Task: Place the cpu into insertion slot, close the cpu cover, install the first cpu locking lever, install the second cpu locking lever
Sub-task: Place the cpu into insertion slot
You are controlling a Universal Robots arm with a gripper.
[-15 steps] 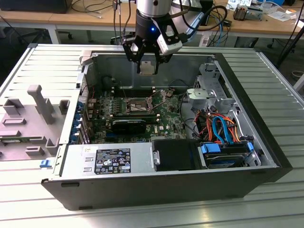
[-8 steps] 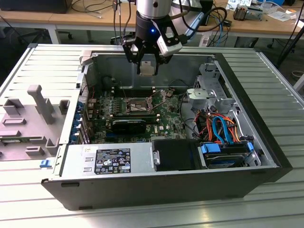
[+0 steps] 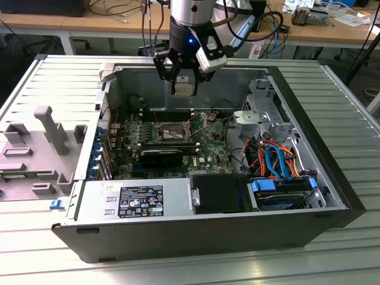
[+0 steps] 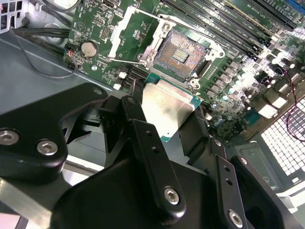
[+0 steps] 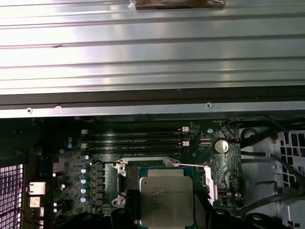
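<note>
cpu (image 4: 167, 107) sits clenched between the black fingers (image 4: 143, 138) of the tool (image 3: 183, 89), its dull silver top showing and its green edge clear of the pads in both wrist views (image 5: 167, 200). It hangs in the air above the socket (image 4: 183, 55) without touching it. The socket is uncovered, its field of contacts bare. The cpu cover (image 4: 131, 33) stands swung open just beside the socket, on the side towards the coin cell (image 4: 89, 47). Memory slots (image 5: 133, 140) run in a row near the socket on another side. All of these sit on the green motherboard (image 3: 208, 148), which lies in an open computer case (image 3: 332, 148) resting on the ribbed metal bench (image 3: 47, 83). Well apart from the socket, along the case's near wall in the exterior view, lie a grey power supply (image 3: 136, 199) and a drive (image 3: 279, 193) with blue and orange cables.
</note>
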